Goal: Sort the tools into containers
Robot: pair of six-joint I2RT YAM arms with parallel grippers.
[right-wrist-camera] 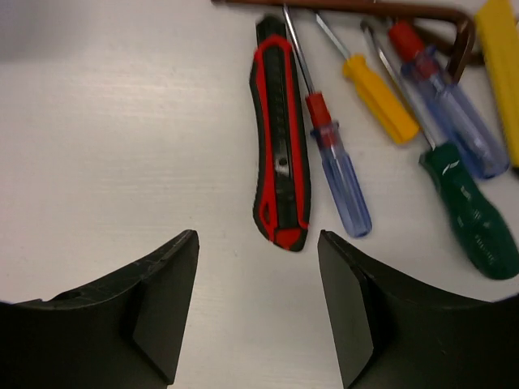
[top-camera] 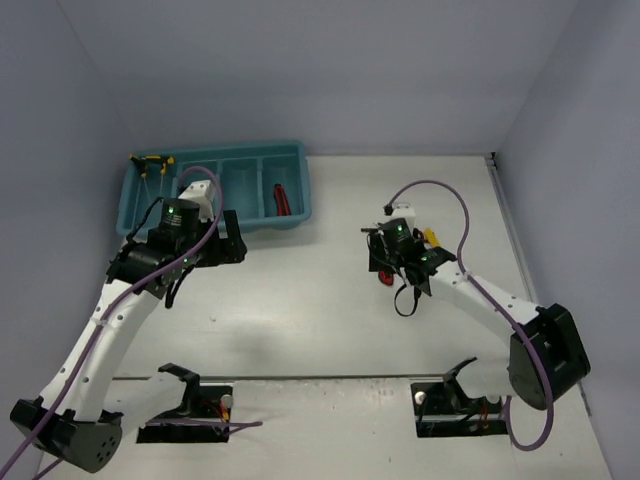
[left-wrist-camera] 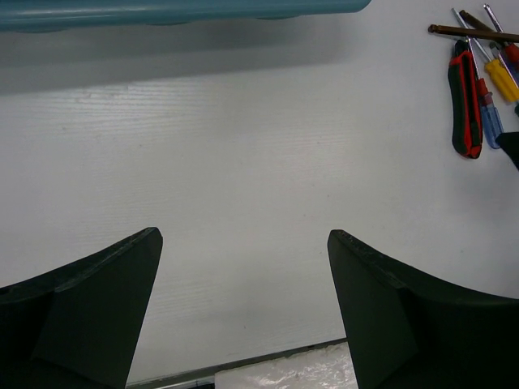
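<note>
Right fingers (right-wrist-camera: 154, 316) stand partly apart and hold nothing, poised over the desk (top-camera: 330, 310) just short of the near end of the red-and-black cutter (right-wrist-camera: 280, 138), the landmark for every place given below. By contrast, the left fingers (left-wrist-camera: 89, 316) are spread wide, likewise empty, and hang well apart from the cutter on its tray side; the right arm is plainly the nearer.

Teal tray (top-camera: 265, 225): well apart from the cutter, to its left in the top view. A red-handled tool (top-camera: 281, 200) lies in the compartment nearest the cutter, and yellow-and-black handles (top-camera: 150, 160) in the one farthest from it.

Cutter: flat on the desk, long axis running almost straight away from the right fingers, its butt roughly in line with the gap between them.

Screwdrivers: fanned just beside the cutter on the side away from the tray. The blue-handled screwdriver (right-wrist-camera: 345, 190) lies closest and nearly parallel. Beyond it come the yellow one (right-wrist-camera: 379, 101), a second blue one (right-wrist-camera: 454, 113) and the green one (right-wrist-camera: 470, 219).

Hex key (right-wrist-camera: 464, 36): lies crosswise just beyond the cutter's far end.

Judged next move: a short advance along the cutter's axis, the fingers closing across its width.
</note>
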